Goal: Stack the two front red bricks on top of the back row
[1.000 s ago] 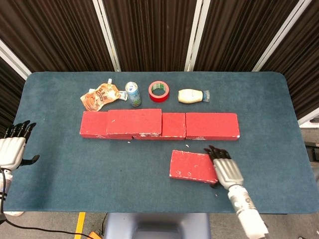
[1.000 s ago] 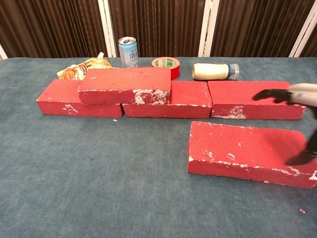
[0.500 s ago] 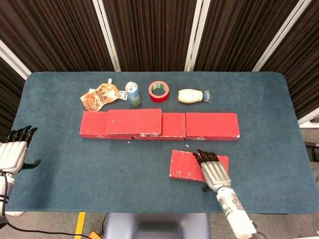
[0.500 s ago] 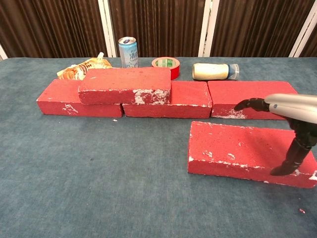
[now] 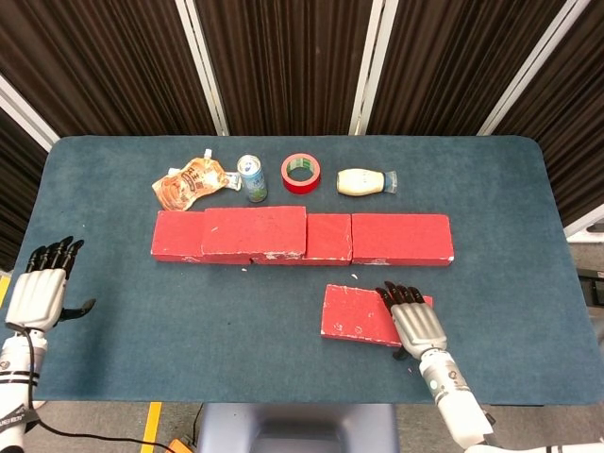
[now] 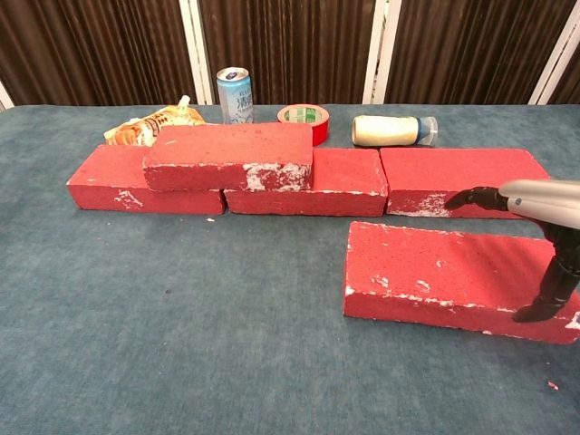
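Loose flat red brick (image 5: 363, 315) lies on blue worktop (image 5: 236, 311) before back row (image 5: 302, 237); right hand (image 5: 417, 326), fingers (image 6: 475, 198) spread over its right end, thumb at front face, shifted right since earlier; left hand (image 5: 42, 293) spread, advanced inward.

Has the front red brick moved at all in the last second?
No. The front brick lies the same way below the back row; only the right hand shifted over it.
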`<state>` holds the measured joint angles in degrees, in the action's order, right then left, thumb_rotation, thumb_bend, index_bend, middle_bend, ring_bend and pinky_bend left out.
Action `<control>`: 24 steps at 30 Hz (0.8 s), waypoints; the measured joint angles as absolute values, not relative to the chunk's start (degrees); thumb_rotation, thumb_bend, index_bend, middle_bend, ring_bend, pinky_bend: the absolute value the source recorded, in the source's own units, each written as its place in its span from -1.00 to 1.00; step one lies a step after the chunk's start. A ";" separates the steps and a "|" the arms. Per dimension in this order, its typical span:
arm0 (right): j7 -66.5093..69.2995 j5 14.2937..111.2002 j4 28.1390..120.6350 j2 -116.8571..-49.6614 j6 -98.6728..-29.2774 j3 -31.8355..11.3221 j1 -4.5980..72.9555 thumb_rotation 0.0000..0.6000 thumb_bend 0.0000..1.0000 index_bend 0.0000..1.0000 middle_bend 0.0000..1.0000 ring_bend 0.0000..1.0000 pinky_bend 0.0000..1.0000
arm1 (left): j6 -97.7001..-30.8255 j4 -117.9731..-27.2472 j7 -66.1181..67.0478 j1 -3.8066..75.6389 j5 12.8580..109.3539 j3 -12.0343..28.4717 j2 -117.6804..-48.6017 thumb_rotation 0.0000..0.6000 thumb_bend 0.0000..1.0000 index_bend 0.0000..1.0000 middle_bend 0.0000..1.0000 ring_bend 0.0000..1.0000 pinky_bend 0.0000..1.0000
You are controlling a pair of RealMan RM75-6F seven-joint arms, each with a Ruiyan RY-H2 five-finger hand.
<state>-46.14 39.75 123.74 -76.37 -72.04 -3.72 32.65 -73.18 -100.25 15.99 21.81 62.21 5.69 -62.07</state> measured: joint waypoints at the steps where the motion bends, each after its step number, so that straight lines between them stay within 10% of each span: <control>1: -45.94 39.71 123.30 -76.49 -71.87 -3.62 32.85 1.00 -1.00 -0.85 -0.81 -1.00 -1.00 | -73.67 -99.15 15.36 21.68 62.70 5.94 -63.26 1.00 -0.56 -1.00 -1.00 -1.00 -1.00; 24: -43.31 34.80 115.50 -80.01 -69.12 -3.57 36.70 1.00 -1.00 -0.85 -0.81 -1.00 -1.00 | -73.74 -95.40 13.91 20.05 64.72 7.26 -65.99 1.00 -0.55 -1.00 -1.00 -1.00 -1.00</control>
<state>-43.31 34.80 115.50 -80.01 -69.12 -3.57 36.70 -73.74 -95.40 13.91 20.05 64.72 7.26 -65.99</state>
